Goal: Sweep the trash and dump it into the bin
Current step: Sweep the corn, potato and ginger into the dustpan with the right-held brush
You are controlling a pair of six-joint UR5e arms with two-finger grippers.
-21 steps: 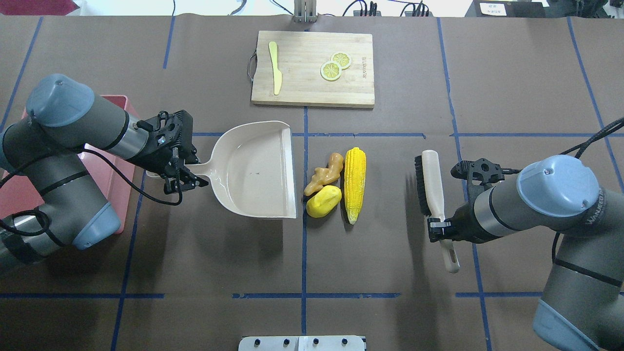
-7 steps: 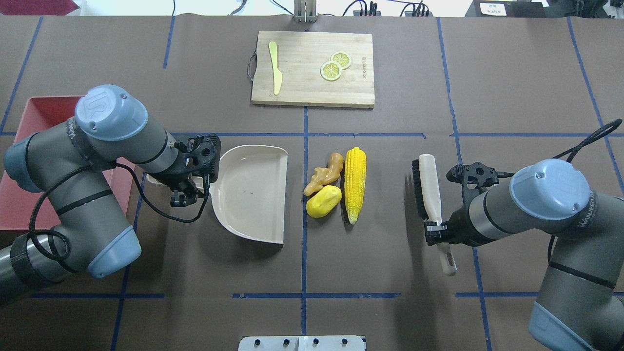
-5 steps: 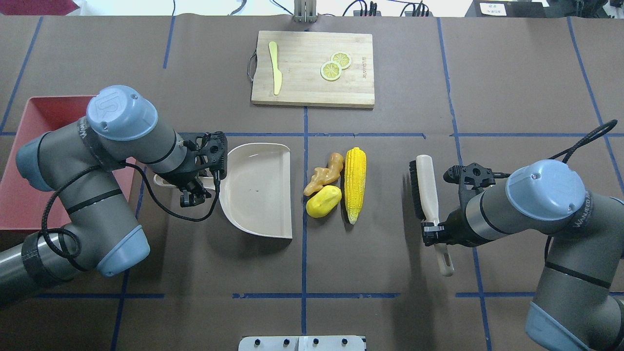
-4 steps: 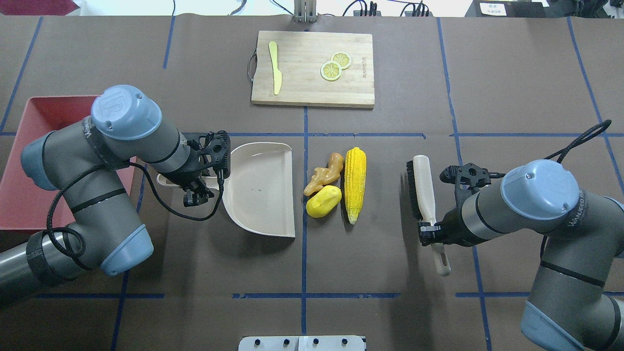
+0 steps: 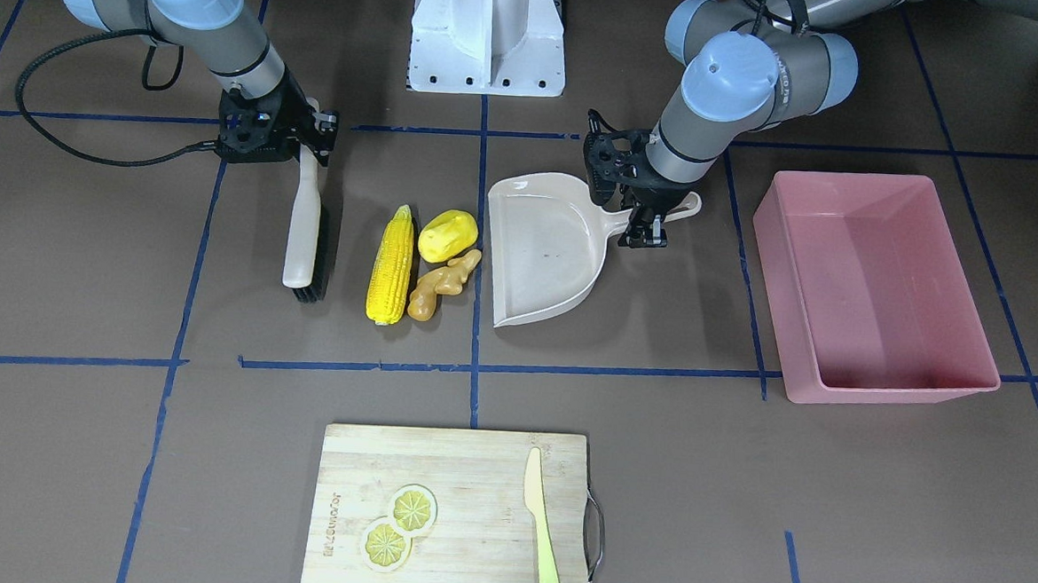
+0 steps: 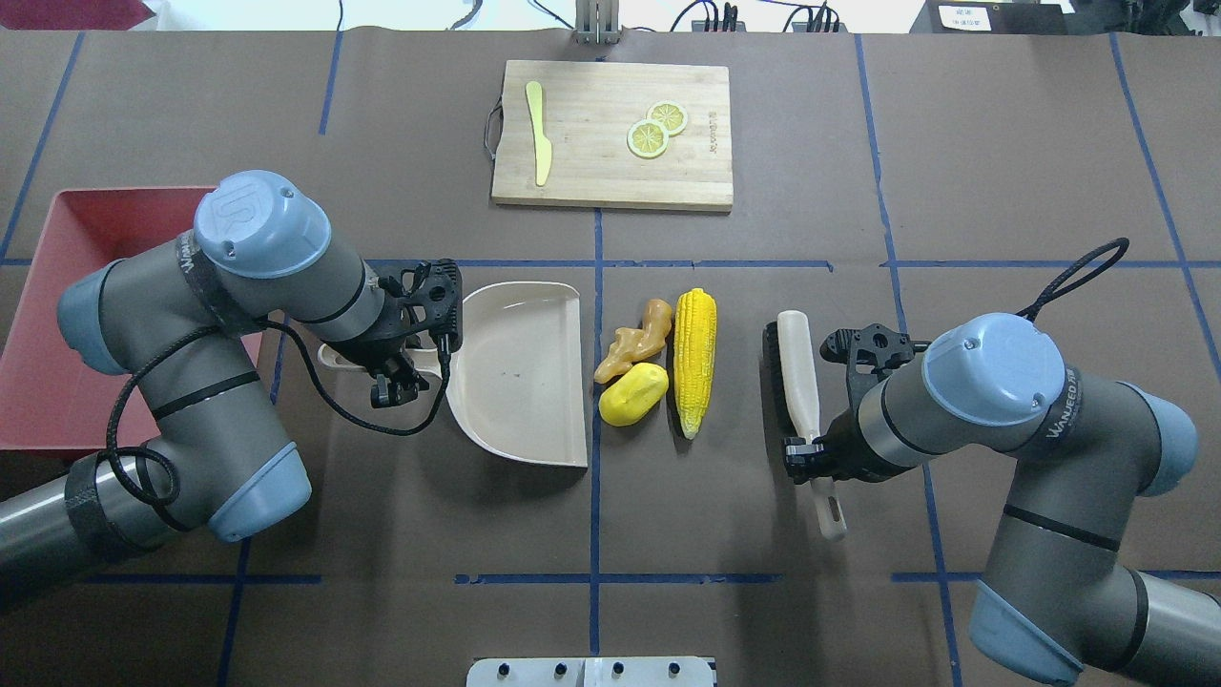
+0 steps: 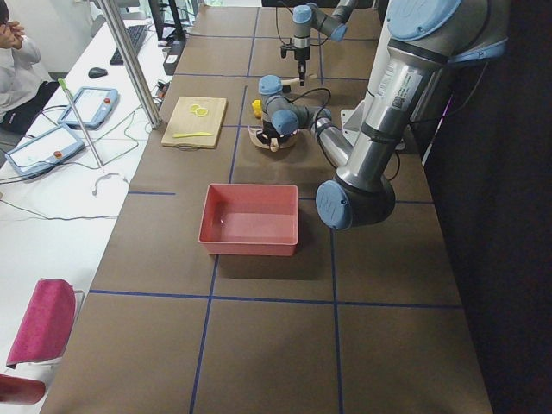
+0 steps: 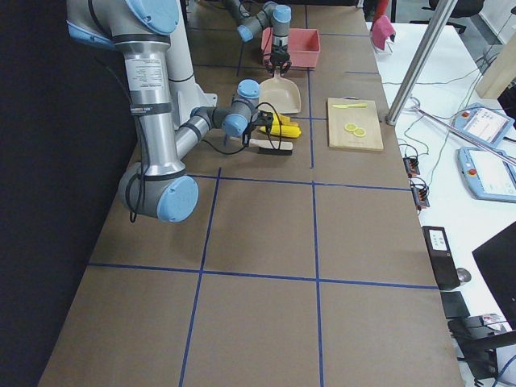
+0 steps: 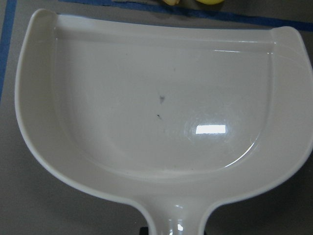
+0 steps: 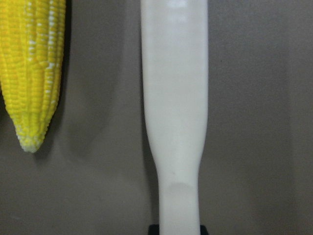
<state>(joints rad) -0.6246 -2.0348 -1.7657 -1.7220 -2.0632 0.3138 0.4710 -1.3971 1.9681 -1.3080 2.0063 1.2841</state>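
Both arms reach inward, left hand (image 6: 399,374) and right hand (image 6: 809,456) clenched shut.

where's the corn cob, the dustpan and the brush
corn cob (image 6: 694,361): overhead view, middle of the cob
dustpan (image 6: 520,377): overhead view, floor of the pan
brush (image 6: 798,367): overhead view, pale back beside the bristles

The corn (image 6: 694,361) lies just beside the brush (image 6: 796,367), on its bristle side. Past the corn, the potato (image 6: 632,394) and ginger (image 6: 634,342) touch each other before the dustpan (image 6: 520,372) mouth. The bin (image 6: 48,334) sits behind the dustpan's handle; the cutting board (image 6: 610,172) lies well beyond the brush's tip.
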